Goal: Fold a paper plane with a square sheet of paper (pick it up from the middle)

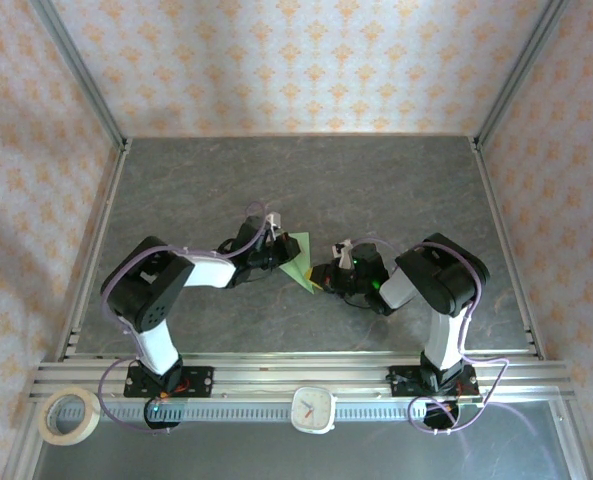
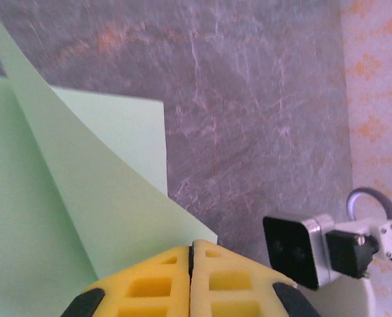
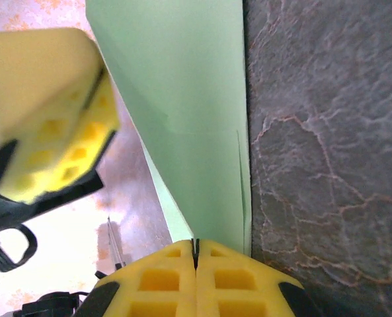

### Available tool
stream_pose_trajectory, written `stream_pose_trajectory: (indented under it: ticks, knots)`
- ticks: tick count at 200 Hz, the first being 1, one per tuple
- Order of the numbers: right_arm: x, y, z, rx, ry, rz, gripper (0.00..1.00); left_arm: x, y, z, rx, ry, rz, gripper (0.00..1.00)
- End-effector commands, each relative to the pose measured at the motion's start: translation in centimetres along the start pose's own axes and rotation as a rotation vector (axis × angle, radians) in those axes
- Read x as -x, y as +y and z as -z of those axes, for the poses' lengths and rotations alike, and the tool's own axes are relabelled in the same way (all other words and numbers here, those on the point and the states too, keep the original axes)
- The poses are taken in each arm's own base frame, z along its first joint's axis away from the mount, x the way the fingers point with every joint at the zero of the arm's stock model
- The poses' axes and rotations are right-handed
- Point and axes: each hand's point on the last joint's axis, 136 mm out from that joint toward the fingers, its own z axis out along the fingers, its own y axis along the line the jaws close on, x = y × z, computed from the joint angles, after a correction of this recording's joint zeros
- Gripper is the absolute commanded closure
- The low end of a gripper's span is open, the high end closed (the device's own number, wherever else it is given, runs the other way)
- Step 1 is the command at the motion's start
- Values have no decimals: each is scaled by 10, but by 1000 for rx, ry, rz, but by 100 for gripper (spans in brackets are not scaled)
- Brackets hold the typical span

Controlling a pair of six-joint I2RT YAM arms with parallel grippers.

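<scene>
Overhead first: one pale green paper plane [image 1: 299,264] is sitting between the two grippers over the grey table [image 1: 376,190]. Only a small wedge of it is showing, the rest is lying hidden under the grippers. The left gripper [image 1: 279,250] is meeting the plane on its left side, the right gripper [image 1: 321,277] on its right. Finger state is reading too small from up here. Well apart from the plane, toward the near edge, one tape roll [image 1: 68,415] and one square white clock [image 1: 314,408] are resting by the rail [image 1: 276,385].

Left wrist: two yellow foam fingers [image 2: 149,284] are pressing flat together, no gap at the seam. The plane's lower point is running in right at their tips, so they are looking pinched on it; the clamped bit itself is being covered by the pads. The plane is getting cut off by the left frame edge, two overlapping folded layers showing. Right of the plane, one black-and-white camera block [image 2: 298,251] is poking in, partly cropped.

Right wrist: two yellow fingers [image 3: 235,284] are clamping the plane's near end, paper entering at the seam. The plane is running out past the top edge. Left of the plane, the left gripper's pad [image 3: 43,105] is looking blurred and cropped.
</scene>
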Motion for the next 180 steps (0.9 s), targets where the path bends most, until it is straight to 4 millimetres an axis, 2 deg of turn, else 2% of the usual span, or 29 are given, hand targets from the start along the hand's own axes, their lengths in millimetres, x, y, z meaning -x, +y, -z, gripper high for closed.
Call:
stream_pose_trajectory:
  ticks: [1, 51, 116, 180]
  knots:
    - [-12, -40, 7, -141, 9, -49, 100, 0, 36, 10, 162, -31, 14, 93]
    - [-13, -43, 6, -159, 20, -34, 100, -12, 58, 10, 227, 6, 52, 94]
    - [-15, -45, 6, -165, 31, -24, 100, -31, 83, 22, 299, 29, 89, 96]
    - [-20, -38, 4, -133, 68, -13, 100, -30, 82, 32, 291, -13, 104, 98]
